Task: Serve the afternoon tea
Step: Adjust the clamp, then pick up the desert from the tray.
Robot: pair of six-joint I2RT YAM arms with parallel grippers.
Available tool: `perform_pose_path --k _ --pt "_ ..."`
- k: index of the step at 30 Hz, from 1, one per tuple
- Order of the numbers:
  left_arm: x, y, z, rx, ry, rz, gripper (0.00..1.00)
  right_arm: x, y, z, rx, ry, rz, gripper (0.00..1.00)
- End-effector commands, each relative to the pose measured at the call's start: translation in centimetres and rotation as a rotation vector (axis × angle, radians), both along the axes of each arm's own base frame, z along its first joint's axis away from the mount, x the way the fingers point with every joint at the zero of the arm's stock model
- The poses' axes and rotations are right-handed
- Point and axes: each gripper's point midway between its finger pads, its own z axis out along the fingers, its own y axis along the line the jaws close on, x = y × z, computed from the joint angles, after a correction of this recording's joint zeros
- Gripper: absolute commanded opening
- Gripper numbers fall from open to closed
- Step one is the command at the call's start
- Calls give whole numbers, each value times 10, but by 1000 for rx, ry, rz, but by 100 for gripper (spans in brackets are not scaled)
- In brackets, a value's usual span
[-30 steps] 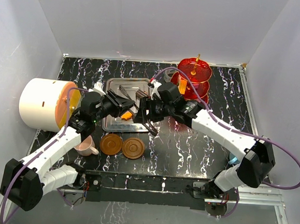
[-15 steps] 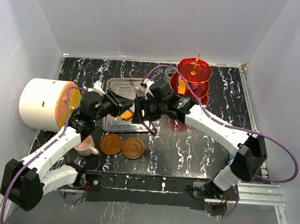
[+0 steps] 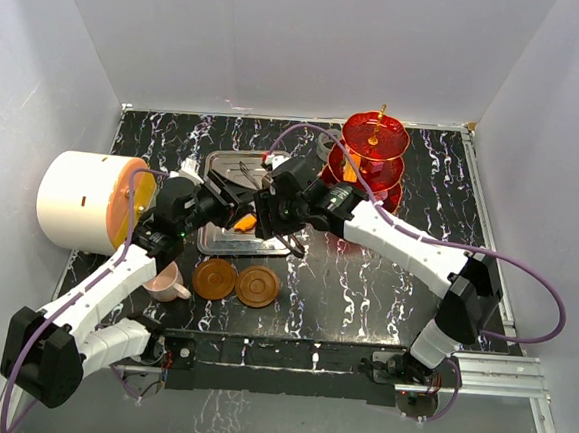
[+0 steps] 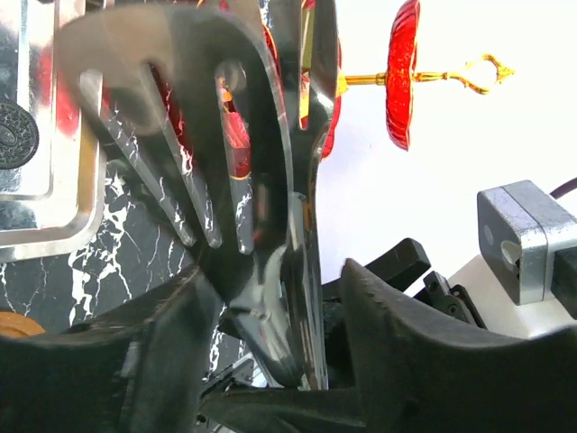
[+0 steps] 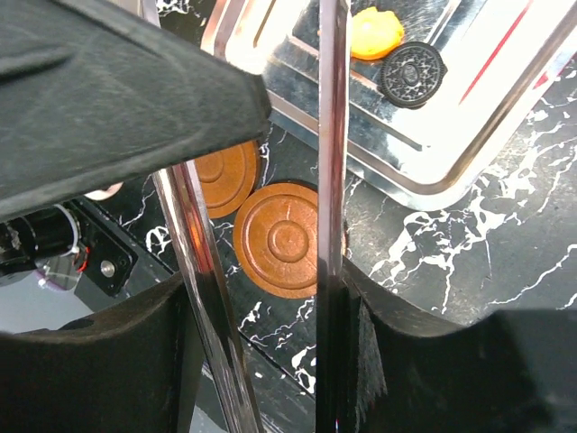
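My left gripper is opening around forked steel tongs at the left edge of the steel tray. My right gripper is part open around the same tongs over the tray's near side. An orange sweet and a black round sweet lie in the tray. Two brown saucers sit in front of it, with a pink cup to their left. The red three-tier stand stands at the back right. The blue cup is hidden.
A big white drum with an orange face stands at the left edge, close behind my left arm. The two grippers are close together over the tray. White walls enclose the black marbled table.
My right elbow has moved left, but the gripper has stayed over the tray near the orange sweet. The left arm has hardly moved.
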Motion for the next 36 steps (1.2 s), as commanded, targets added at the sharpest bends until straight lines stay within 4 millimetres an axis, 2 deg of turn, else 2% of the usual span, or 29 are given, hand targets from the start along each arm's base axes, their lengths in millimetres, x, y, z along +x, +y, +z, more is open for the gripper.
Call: perform_pose_path --k 1,3,9,13,14,18,23,27,32,36 --pt "-4 5 8 29 -30 6 64 14 -5 21 23 -77 -60 46" --pt "-5 10 3 68 -14 20 78 16 -8 18 6 -73 -69 46" --pt "-7 35 -4 227 -12 87 98 31 -20 6 -36 -34 -96 45" --pt "-9 71 -7 463 -47 157 99 48 -32 -10 -122 8 -91 45" --pt "-9 80 -6 527 -70 167 99 51 -32 -21 -162 24 -74 46" --pt "-9 120 -1 797 -143 210 99 68 -40 -42 -290 59 -66 46" --pt "-10 155 -3 1050 -174 230 99 90 -39 -54 -279 118 -49 46" --pt "-14 163 -18 1127 -164 206 99 101 -42 -59 -243 166 -50 46" --pt "-20 167 -41 1157 -138 180 99 111 -54 -69 -254 191 -72 46" --pt "-27 171 -60 1176 -110 163 99 114 -61 -79 -266 227 -76 46"
